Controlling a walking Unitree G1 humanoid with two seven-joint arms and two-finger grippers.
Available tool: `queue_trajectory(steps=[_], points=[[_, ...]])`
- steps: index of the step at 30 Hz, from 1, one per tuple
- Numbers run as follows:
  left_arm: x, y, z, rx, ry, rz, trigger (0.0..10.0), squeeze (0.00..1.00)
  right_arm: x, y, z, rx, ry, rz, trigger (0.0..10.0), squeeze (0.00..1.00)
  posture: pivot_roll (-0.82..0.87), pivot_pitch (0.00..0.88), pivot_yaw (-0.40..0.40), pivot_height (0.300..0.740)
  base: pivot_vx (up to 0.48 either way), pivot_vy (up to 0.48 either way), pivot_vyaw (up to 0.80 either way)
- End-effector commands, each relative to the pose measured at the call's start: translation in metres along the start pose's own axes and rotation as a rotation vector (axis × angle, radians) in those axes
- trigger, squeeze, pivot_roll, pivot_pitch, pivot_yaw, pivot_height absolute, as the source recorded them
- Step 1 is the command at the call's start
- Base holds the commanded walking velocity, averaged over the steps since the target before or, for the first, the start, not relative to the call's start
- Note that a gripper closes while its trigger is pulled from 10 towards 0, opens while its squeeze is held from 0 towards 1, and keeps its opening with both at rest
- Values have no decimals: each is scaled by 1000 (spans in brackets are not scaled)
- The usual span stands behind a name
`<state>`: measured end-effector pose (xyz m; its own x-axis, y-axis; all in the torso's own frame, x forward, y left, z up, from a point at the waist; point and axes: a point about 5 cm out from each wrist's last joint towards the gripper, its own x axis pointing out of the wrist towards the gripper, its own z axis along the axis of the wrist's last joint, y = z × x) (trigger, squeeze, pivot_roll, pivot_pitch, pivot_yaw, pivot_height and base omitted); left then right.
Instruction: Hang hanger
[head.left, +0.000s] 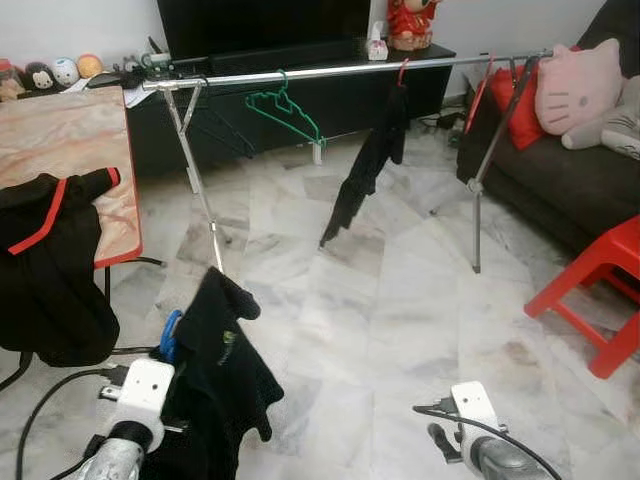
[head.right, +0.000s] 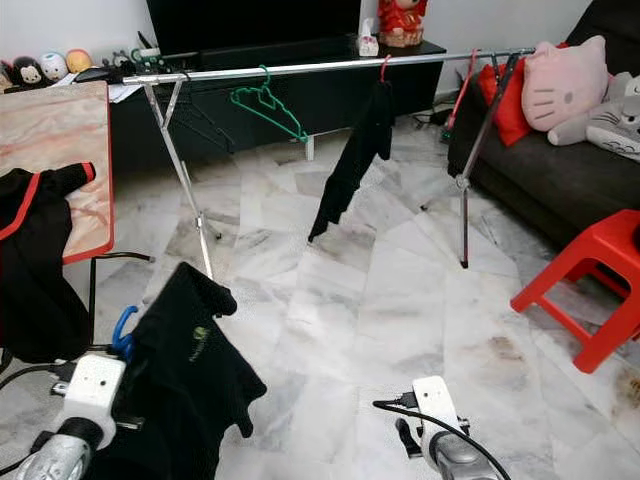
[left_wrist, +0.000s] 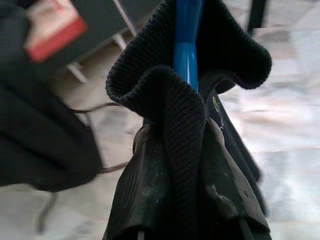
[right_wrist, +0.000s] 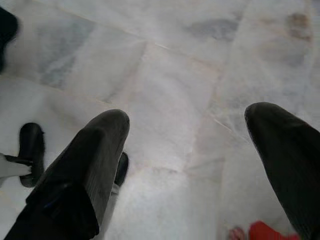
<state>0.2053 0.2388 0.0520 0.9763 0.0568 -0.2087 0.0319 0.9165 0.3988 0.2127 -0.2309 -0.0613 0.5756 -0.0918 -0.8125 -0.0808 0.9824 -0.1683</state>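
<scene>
— Your left gripper (left_wrist: 175, 200)?
— Raised low at your left; clamped on the blue hanger (left_wrist: 186, 45), black garment (head.left: 225, 370) draped over it.
— Right gripper (right_wrist: 185, 150)?
— Low, pointing at the floor (head.left: 400, 300); fingers spread wide, holding nothing.

My two head eyes look forward and down over the pale marble floor (head.left: 400, 300) toward the long silver clothes rail (head.left: 340, 70) (both share it). My left wrist camera sits close against a black knitted garment (left_wrist: 175, 150) on a blue hanger (left_wrist: 186, 45). My right wrist camera faces the floor.
</scene>
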Motion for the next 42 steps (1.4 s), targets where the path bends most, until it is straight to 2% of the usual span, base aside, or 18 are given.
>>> queue_trajectory(steps=[1, 5, 11, 17, 18, 21, 23, 29, 32, 35, 42], points=[[-1, 8, 13, 42, -71, 31, 10000, 0, -1, -5, -7, 5, 30, -19, 10000, 0, -16, 0, 20, 732, 0, 0, 0], [-3, 4, 9, 67, -58, -7, 10000, 0, -1, -5, -9, 14, 35, -22, 10000, 0, -16, 0, 26, 732, 0, 0, 0], [-19, -10, -7, 129, -4, -112, 10000, 0, -1, -2, -12, 17, 43, -29, 10000, 0, -23, 0, 47, 732, 0, 0, 0], [-21, -12, -10, 143, 3, -119, 10000, 0, -1, -1, -12, 17, 44, -31, 10000, 0, -23, 0, 47, 732, 0, 0, 0], [-29, -18, -18, 131, 25, -142, 10000, 0, -1, -1, -14, 17, 47, -30, 10000, 0, -16, 0, 44, 732, 0, 0, 0], [-31, -21, -16, 26, 26, -114, 10000, 0, -2, -1, -14, 25, 48, -33, 10000, 0, -16, 0, 41, 732, 0, 0, 0], [-30, -24, -9, -139, 1, -67, 10000, 0, -2, -3, -15, 37, 45, -41, 10000, 0, -14, 0, 35, 732, 0, 0, 0], [-32, -37, -3, -289, -24, -33, 10000, 0, -3, -6, -19, 84, 44, -56, 10000, 0, -19, 0, 27, 732, 0, 0, 0], [-34, -44, -5, -297, -8, -42, 10000, 0, -3, -7, -22, 115, 47, -59, 10000, 0, -21, 0, 23, 732, 0, 0, 0], [-35, -49, -5, -285, -7, -64, 10000, 0, -4, -3, -26, 108, 61, -41, 10000, 0, -20, 0, 17, 732, 0, 0, 0], [-34, -52, -4, -279, -4, -101, 10000, 0, -4, -1, -28, 98, 71, -33, 10000, 0, -16, 0, 13, 732, 72, 0, 0]])
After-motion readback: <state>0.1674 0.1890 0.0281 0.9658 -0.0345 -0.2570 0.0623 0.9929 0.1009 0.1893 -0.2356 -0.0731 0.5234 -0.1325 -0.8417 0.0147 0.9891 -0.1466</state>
